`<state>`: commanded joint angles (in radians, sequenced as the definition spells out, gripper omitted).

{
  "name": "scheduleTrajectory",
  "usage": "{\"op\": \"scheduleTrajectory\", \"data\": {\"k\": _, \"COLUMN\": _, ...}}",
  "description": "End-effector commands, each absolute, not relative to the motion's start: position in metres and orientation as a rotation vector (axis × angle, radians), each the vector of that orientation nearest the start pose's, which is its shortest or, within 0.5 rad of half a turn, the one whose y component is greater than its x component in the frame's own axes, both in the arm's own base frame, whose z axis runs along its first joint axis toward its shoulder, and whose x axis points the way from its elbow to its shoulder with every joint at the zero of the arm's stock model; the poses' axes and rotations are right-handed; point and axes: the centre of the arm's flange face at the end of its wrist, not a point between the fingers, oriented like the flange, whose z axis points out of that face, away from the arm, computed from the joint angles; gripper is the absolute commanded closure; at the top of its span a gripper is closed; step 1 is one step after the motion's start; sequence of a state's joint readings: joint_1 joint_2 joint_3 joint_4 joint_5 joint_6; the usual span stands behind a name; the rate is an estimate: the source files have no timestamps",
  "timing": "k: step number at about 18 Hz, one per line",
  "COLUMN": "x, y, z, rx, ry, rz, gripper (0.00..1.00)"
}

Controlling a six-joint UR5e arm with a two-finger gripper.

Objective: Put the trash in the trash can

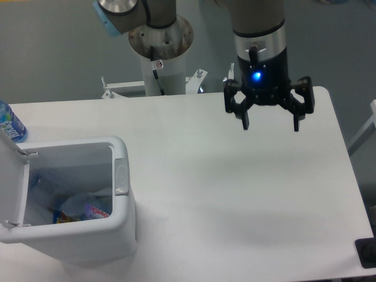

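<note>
**Hovering open gripper, trash in the bin**

Hanging over the far right part of the table (235, 194), the gripper (271, 126) has its two black fingers (245, 115) spread wide, nothing between them. Blue light glows on its body. Fingertips point down, clear of the tabletop, with a faint shadow on the white surface below. Arm (257, 23) rises straight up out of view at the top.

Trash can (120, 211) sits at the near left corner of the table, lid (12, 182) flipped open to the left and standing roughly upright. Inside, low in the can: the wrapper (88, 207), clear-white with coloured print, lying toward the near right side. Left of it, against the inner wall, a crumpled clear bluish shape, the crushed bottle (42, 187); its outline is hard to make out through the glare. Both pieces are in the can, well apart from the gripper.

Blue-labelled bottle (10, 124) stands at the far left edge of the table, behind the lid, partly cut off by the frame. Robot base (160, 44) stands behind the table's far edge, a metal bracket (117, 88) beside it.
</note>
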<state>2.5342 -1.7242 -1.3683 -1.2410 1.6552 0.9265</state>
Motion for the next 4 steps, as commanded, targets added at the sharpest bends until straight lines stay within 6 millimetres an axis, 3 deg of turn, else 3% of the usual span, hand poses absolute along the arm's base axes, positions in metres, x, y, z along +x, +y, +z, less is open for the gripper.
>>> {"op": "scheduleTrajectory", "data": {"k": 4, "x": -0.4044, "y": 0.4362, "z": 0.5539, "rx": -2.922, "ry": -0.081, "rz": 0.539, "gripper": 0.00}}
